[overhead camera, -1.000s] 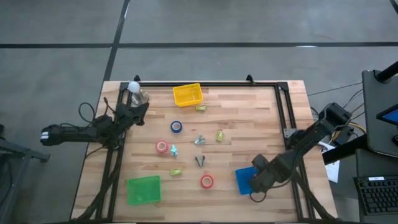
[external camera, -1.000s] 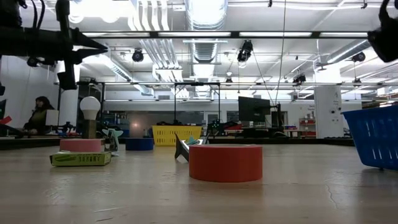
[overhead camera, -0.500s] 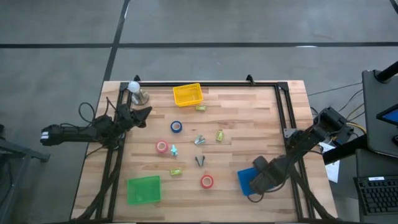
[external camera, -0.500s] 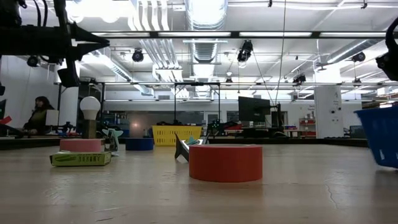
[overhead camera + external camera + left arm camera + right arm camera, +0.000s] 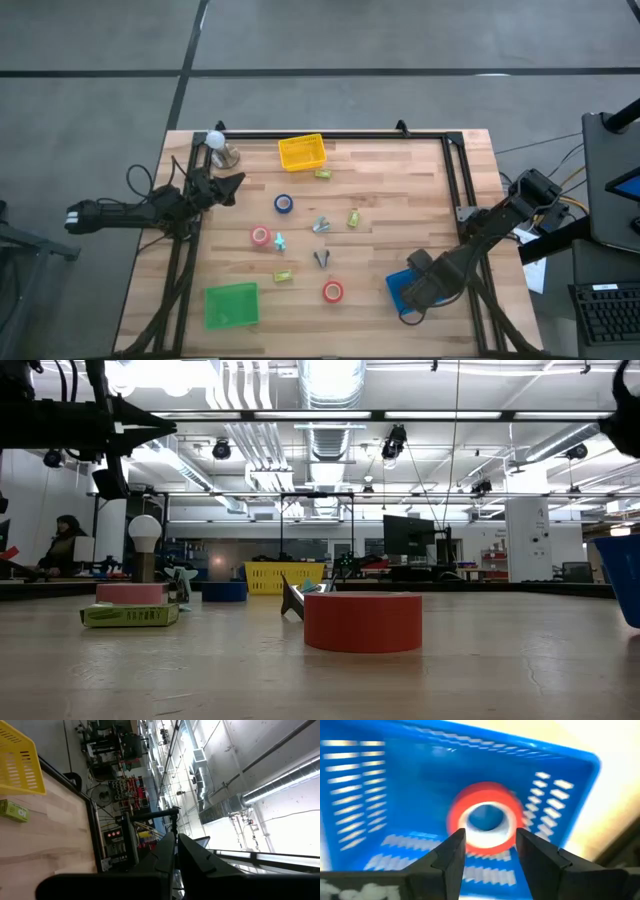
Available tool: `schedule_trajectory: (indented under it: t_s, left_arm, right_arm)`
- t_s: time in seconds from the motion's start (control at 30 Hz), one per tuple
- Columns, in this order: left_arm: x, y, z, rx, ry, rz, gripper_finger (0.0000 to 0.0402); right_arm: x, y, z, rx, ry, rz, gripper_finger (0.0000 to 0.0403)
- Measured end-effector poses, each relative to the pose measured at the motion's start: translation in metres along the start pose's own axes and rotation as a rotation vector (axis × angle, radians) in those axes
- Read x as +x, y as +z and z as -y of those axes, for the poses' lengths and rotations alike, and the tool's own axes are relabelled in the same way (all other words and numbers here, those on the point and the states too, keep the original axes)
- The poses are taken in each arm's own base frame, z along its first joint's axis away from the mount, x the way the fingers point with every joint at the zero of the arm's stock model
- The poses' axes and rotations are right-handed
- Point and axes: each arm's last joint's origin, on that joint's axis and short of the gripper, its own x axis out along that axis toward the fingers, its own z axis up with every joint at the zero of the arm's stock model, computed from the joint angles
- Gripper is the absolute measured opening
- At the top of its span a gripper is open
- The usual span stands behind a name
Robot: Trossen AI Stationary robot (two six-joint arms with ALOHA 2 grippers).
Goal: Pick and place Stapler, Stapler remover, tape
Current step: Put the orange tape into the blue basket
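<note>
Blue basket (image 5: pixel 398 289): sits at the near right of the wooden table (image 5: pixel 400 190); it serves as the landmark for all positions below.
Red tape roll in basket (image 5: pixel 485 817): lies on the basket floor in the right wrist view; judged as one item already placed.
Right gripper (image 5: pixel 490 845): hovers directly over the blue basket; the jaws are spread, with the placed roll visible in the gap and nothing pinched.
Left gripper (image 5: pixel 228 184): waits far from the blue basket, over the table's opposite side near the light bulb (image 5: pixel 215 139); the jaws are pressed together and hold nothing.
Red tape on table (image 5: pixel 332 291): rests just beside the blue basket, on its left; not yet collected.
Pink tape (image 5: pixel 260 235): lies farther from the blue basket, toward the table's centre-left; not yet collected.
Blue tape (image 5: pixel 284 204): lies well apart from the blue basket, toward the yellow basket (image 5: pixel 302 152); not yet collected.
Small green and grey items (image 5: pixel 322 225): scattered across the table centre, between the blue basket and the yellow basket; which ones are the stapler or the stapler remover cannot be told.
Green basket (image 5: pixel 231 305): sits on the near edge, well left of the blue basket; nothing can be made out in it.
Progress estimate: early stage; one roll placed, three rolls and the remaining small items left on the table.
</note>
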Motion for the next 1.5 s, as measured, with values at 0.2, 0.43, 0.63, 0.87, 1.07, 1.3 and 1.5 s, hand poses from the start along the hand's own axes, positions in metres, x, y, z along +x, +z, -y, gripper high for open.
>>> schedule_trajectory:
  t_s: [0.2,0.43,0.63,0.87,1.07,1.3,1.5]
  left_arm:
    - [0.000,0.000,0.000,-0.001,-0.001,-0.003,0.0026]
    - [0.000,0.000,0.000,0.001,-0.001,-0.004,0.0026]
    - [0.000,0.000,0.000,0.002,-0.003,-0.011,0.0026]
    - [0.000,0.000,0.000,0.007,-0.002,-0.011,0.0026]
    - [0.000,-0.001,0.000,0.002,-0.009,-0.034,0.0026]
    - [0.000,-0.002,0.001,0.000,-0.019,-0.066,0.0026]
    - [0.000,-0.002,0.001,-0.003,-0.025,-0.064,0.0026]
  right_arm:
    - [-0.037,0.020,-0.043,-0.101,0.190,0.062,0.0171]
    - [-0.051,0.081,-0.091,-0.151,0.258,0.111,0.0176]
    - [-0.050,0.118,-0.123,-0.228,0.299,0.109,0.0191]
    - [-0.030,0.129,-0.156,-0.331,0.280,0.094,0.0208]
    - [0.000,0.133,-0.180,-0.401,0.204,0.027,0.0230]
    - [0.019,0.136,-0.190,-0.440,0.168,0.002,0.0242]
    - [0.028,0.137,-0.186,-0.472,0.126,-0.015,0.0238]
